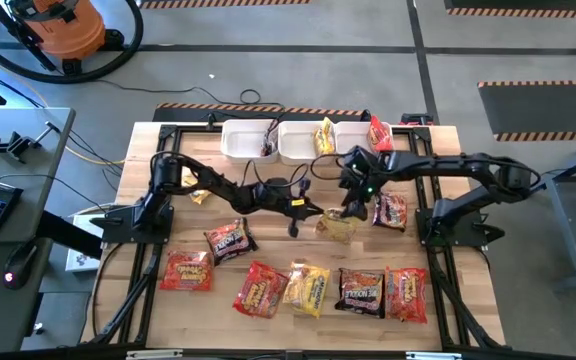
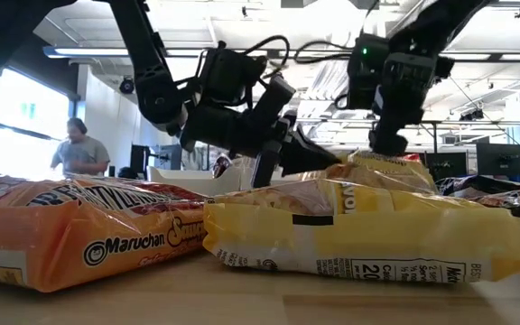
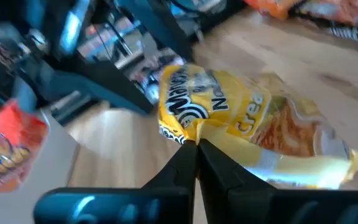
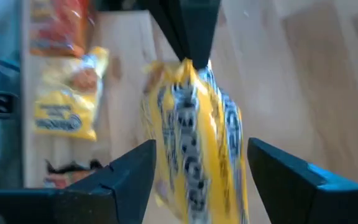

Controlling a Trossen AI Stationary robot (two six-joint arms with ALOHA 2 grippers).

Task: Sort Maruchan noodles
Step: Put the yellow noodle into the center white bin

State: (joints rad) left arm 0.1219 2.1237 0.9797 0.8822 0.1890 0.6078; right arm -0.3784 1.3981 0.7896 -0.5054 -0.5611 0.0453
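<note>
Left tool (image 3: pixel 196 144) was pinched fully closed on the crimped edge of a yellow noodle packet (image 3: pixel 253 127) at mid-desk; right tool (image 4: pixel 197 165) straddled the same packet with its fingers spread wide — not gripping it. Packet hung just off the desk (image 1: pixel 468 305), between the row of loose packets (image 1: pixel 308 288) at the front and the white bins (image 1: pixel 298 140) at the back. Judged light, with crinkly, slick film over a brittle noodle block — best held by the flat seam, as it was; squeezing the body would likely crack the noodles or let the film slide.
</note>
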